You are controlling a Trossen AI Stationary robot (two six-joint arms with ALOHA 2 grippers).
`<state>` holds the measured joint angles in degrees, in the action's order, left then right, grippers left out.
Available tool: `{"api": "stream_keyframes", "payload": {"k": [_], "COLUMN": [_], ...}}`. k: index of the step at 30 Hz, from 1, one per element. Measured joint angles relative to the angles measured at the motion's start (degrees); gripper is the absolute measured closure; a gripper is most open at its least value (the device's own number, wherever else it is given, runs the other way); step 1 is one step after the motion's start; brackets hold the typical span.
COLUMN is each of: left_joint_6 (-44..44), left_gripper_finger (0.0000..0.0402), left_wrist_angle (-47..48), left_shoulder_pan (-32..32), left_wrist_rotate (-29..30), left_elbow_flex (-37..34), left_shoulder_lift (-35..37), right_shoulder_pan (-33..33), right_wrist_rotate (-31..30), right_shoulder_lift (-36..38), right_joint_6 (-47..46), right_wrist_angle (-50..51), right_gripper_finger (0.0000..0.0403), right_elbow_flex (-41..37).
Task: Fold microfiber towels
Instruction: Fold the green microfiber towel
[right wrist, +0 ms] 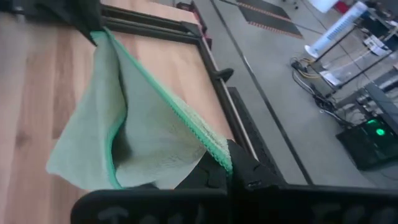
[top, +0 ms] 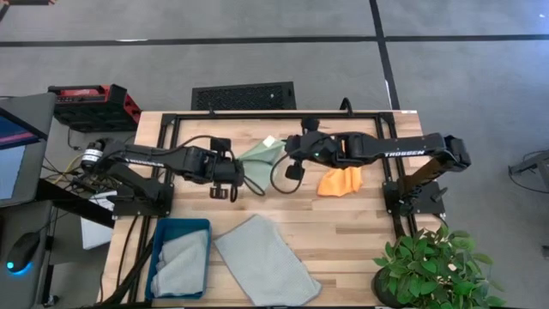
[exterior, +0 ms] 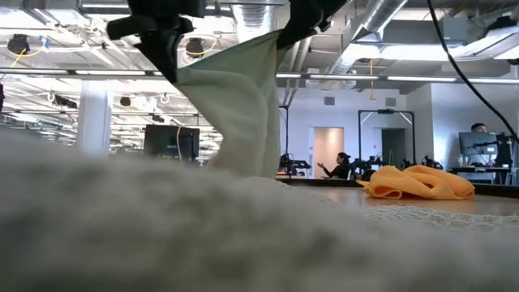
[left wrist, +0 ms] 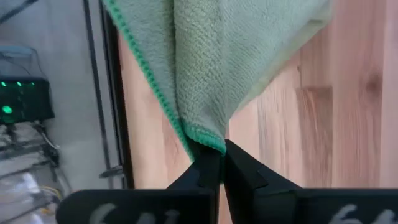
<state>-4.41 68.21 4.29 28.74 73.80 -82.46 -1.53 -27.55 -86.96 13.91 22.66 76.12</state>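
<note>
A light green microfiber towel with a small white tag hangs between my two grippers over the middle of the table. My left gripper is shut on one corner and my right gripper on another. In the low view the towel droops as a slack sheet; its lower end is hidden behind the grey cloth in front. An orange towel lies bunched on the table to the right. A pale grey-blue towel lies spread flat near the front edge. My left gripper pinches a green-hemmed corner of the towel between its two fingers, which slant downward. The cloth spreads away from the fingertips in soft folds. My right gripper pinches the towel's green-stitched hem at a corner between its two fingers, coming from the table's right. The hem runs taut from there toward the other held corner.
A teal bin with a grey cloth in it stands at the front left. Black frame rails run along the table's left, far and right sides. A potted plant stands off the front right corner.
</note>
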Motion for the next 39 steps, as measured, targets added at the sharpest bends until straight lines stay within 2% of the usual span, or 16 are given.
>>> {"api": "stream_keyframes", "payload": {"k": [6,13,16,19,23,26,36,39], "left_joint_6": [-1.31,2.01,2.66,4.29,4.43,3.5,0.13,-3.53], "left_gripper_finger": [0.0385,0.0318,0.0291,0.0276,0.0272,0.0272,0.0272,0.0272], "left_wrist_angle": [-2.8,-2.92,-3.15,-3.42,-3.52,-3.15,-10.28,-16.38], "left_shoulder_pan": [-1.11,-1.13,-1.13,-0.66,0.58,1.77,2.93,3.67], "left_wrist_rotate": [-0.27,-1.79,-5.47,-11.58,-21.83,-26.15,-24.59,-19.74], "left_elbow_flex": [-0.09,-0.11,-0.11,-0.09,-0.09,-0.11,-0.15,-0.15], "left_shoulder_lift": [-0.02,-0.02,-0.04,-0.04,-0.04,-0.04,-1.25,-1.49], "right_shoulder_pan": [-1.1,-2.34,-3.1,-3.94,-4.72,-5.0,-5.0,-5.0], "right_wrist_rotate": [-0.4,-0.3,-0.14,0.15,0.72,0.19,0.26,0.26], "right_shoulder_lift": [0.06,0.08,0.09,0.07,0.06,0.06,0.06,0.06], "right_joint_6": [-0.14,-0.96,-0.98,-1.63,-1.95,-1.97,-2.1,-2.15], "right_wrist_angle": [0.7,1.38,1.37,1.35,1.35,1.35,1.31,1.31], "right_gripper_finger": [0.0399,0.0399,0.0399,0.0399,0.0399,0.0399,0.0398,0.0398], "right_elbow_flex": [0.0,0.0,0.0,0.0,0.0,0.0,0.0,0.0]}}
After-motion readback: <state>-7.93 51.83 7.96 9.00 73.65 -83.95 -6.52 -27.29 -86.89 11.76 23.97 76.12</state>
